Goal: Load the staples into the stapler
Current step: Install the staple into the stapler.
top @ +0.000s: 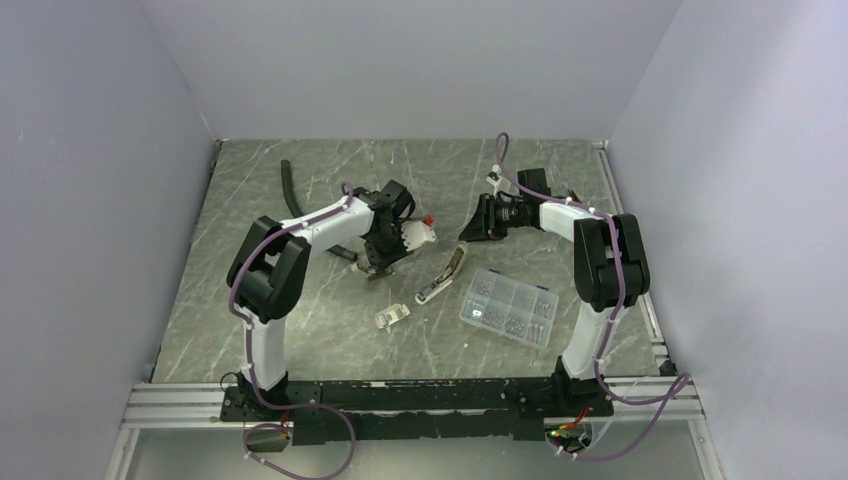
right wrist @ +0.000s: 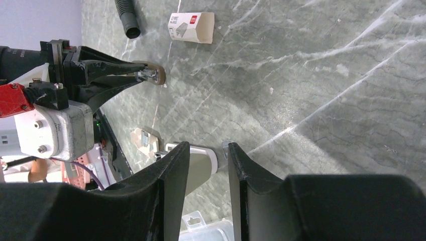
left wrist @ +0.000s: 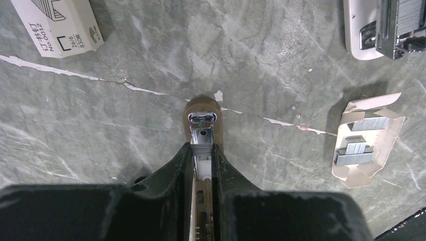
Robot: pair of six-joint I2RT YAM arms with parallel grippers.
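Table (top: pixel 330 345) of grey marble pattern is bearing all items. Left gripper (left wrist: pixel 202 150) is clamping its jaws on a short strip of staples (left wrist: pixel 202 113). Right gripper (right wrist: pixel 207 148) is hovering, jaws apart. Stapler (top: pixel 445 275) is lying open between the arms, beside a clear compartment box (top: pixel 510 308). Torn packet of staples (left wrist: pixel 364 143) is resting nearby.

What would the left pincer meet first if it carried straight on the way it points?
The left pincer, gripping a short strip of staples, would press it into the open brown stapler below; any gap is unclear.
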